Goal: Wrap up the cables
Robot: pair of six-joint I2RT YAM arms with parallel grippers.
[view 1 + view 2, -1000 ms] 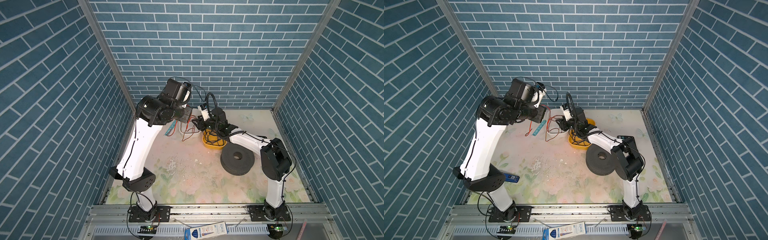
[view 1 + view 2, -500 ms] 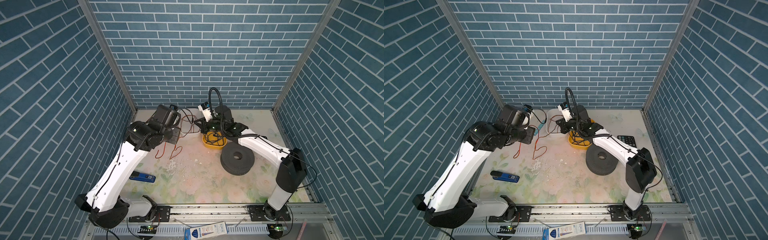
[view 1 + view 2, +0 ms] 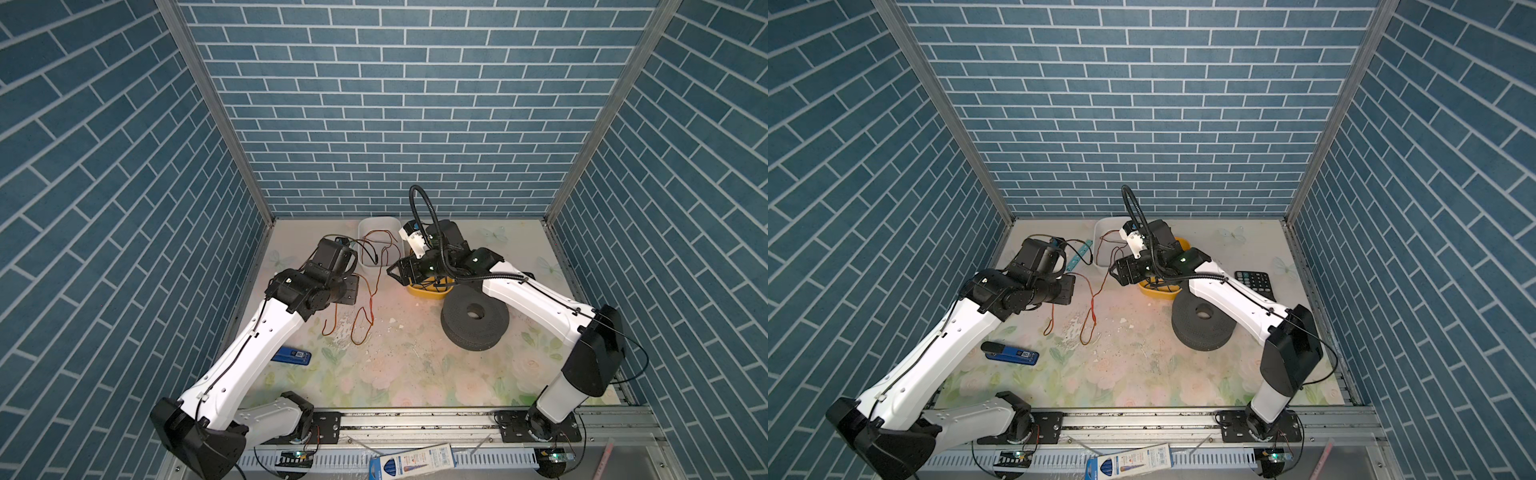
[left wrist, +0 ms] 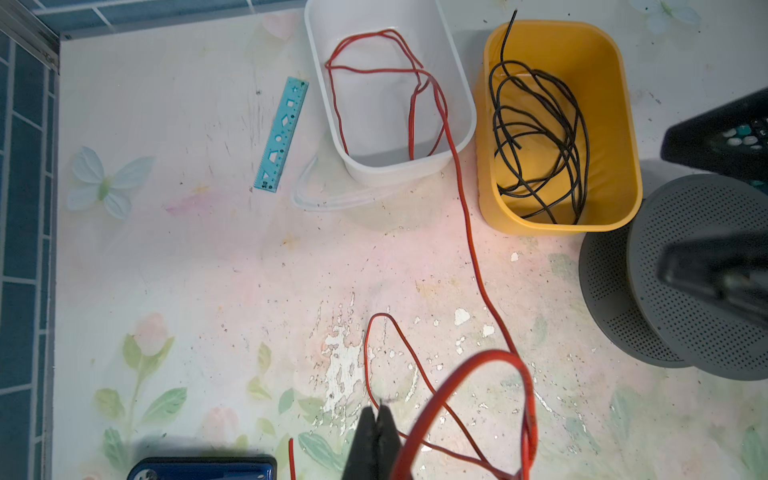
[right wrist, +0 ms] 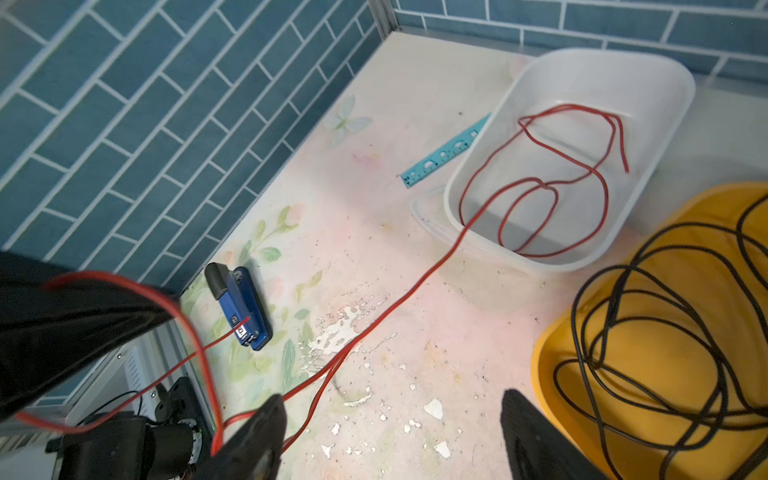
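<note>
The left gripper was pressed together beside the cable loops, pinch unconfirmed. The right gripper stood spread, empty. Risk: slack draped round the left gripper could snag, dragging coils from the tub.

we see a robot lab test cell: brick-print wall panels on aluminium posts box in a floral table, with left arm and right arm bolted to a metal rail.
</note>
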